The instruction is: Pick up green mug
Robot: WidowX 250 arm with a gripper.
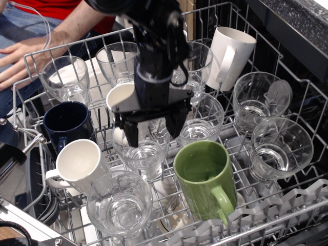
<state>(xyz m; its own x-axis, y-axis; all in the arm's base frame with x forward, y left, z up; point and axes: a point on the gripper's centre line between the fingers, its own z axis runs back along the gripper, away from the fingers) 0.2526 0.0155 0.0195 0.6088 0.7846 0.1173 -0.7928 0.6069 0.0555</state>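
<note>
The green mug [205, 177] stands upright in the dishwasher rack at the front right of centre, its handle pointing toward the front right. It is glossy olive green and empty. My gripper [152, 128] is black and hangs open over a clear glass [141, 151] just left of and behind the green mug. Its two fingers point down, one at the left and one near the mug's far rim. It holds nothing and does not touch the mug.
The wire rack [31, 87] holds several clear glasses, a dark navy mug [66, 123] at left, white mugs at front left [79, 164], behind the arm and at back right [230, 51]. A person's hand [25, 56] rests at the rack's back left.
</note>
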